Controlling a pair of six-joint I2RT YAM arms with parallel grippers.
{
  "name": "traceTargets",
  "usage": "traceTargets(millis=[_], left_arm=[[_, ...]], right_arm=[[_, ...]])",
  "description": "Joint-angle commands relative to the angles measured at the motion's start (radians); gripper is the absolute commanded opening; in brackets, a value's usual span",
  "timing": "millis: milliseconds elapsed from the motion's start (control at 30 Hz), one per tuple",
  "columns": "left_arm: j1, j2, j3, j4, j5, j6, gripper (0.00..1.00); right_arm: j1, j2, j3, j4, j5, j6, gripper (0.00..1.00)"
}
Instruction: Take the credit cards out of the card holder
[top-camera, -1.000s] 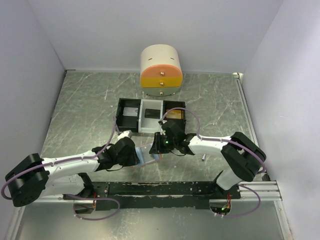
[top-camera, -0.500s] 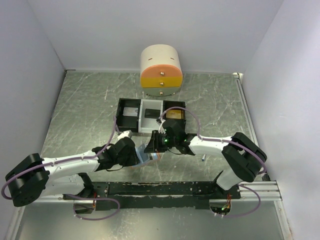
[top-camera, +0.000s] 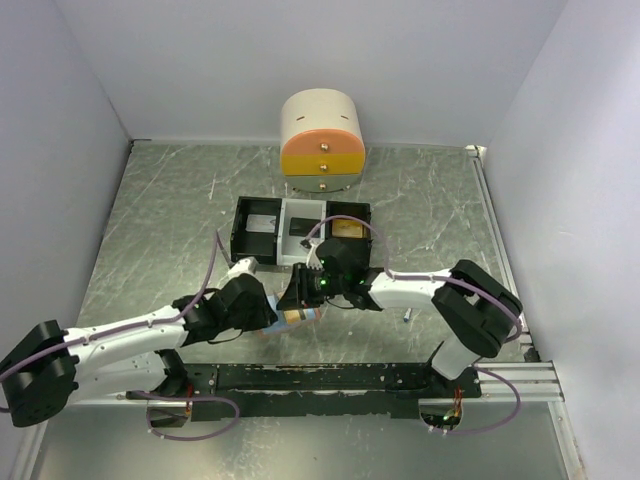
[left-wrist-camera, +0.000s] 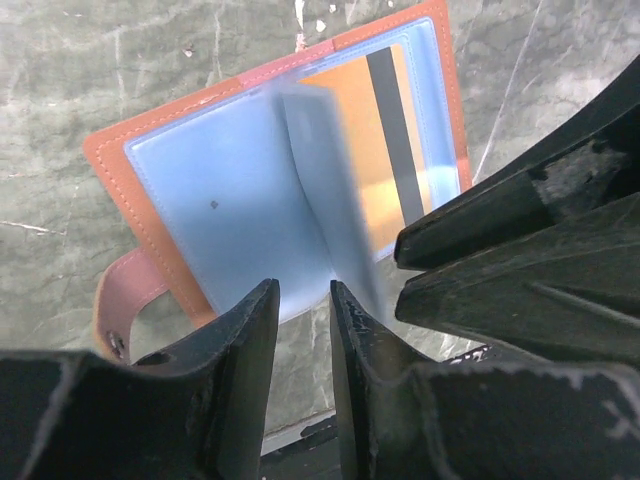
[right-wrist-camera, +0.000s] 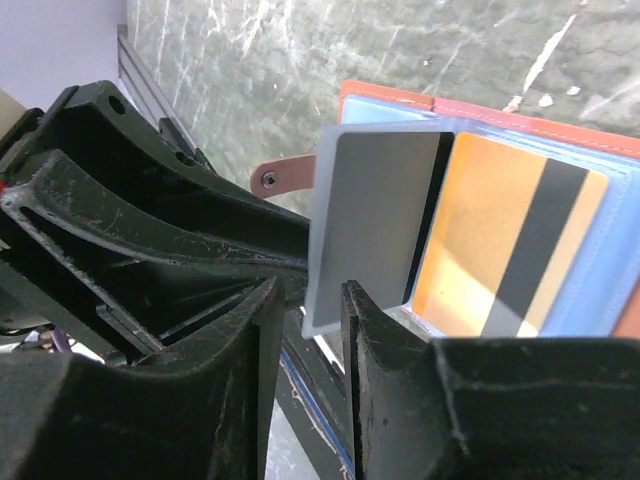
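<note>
Both end effectors, left and right, pinch the wallet's blue sleeves; all views show the orange card; no writing legible.

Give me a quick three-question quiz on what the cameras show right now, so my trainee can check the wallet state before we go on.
1. True or false: the card holder lies closed on the table.
2. The flat card in the pocket is: A green, B orange-gold with a dark stripe, C white.
3. Fill in: the lifted sleeve holds a ___ card.

Key: 1 false; 2 B; 3 grey.
</note>
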Motion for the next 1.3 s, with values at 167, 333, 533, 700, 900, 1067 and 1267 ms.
traceTargets(millis=[167, 333, 533, 700, 900, 1067, 1267], left_arm=[[-0.004, -0.123, -0.003, -0.161, -0.097, -0.06, 0.39], [-0.004, -0.237, 0.005, -0.296, -0.163, -0.115, 0.4], [-0.004, -0.351, -0.006, -0.346, -0.173, -0.121, 0.43], [-0.004, -0.373, -0.022, -0.252, -0.119, -0.072, 0.45], [-0.004, -0.308, -0.01, -0.157, -0.052, -0.024, 0.44], [-0.004, -0.242, -0.001, -0.117, -0.026, -0.014, 0.44], [-0.004, -0.217, -0.002, -0.099, -0.025, -0.013, 0.44]], right_arm=[[0.052, 0.073, 0.078, 0.015, -0.01, 0.008, 0.31], [0.067, 0.107, 0.104, -0.007, 0.008, 0.006, 0.31], [0.07, 0.084, 0.099, -0.035, 0.057, -0.008, 0.32], [0.07, 0.067, 0.103, -0.093, 0.125, -0.04, 0.31], [0.068, 0.11, 0.13, -0.129, 0.152, -0.071, 0.31], [0.063, 0.136, 0.148, -0.147, 0.196, -0.087, 0.3], [0.053, 0.18, 0.166, -0.154, 0.168, -0.112, 0.3]])
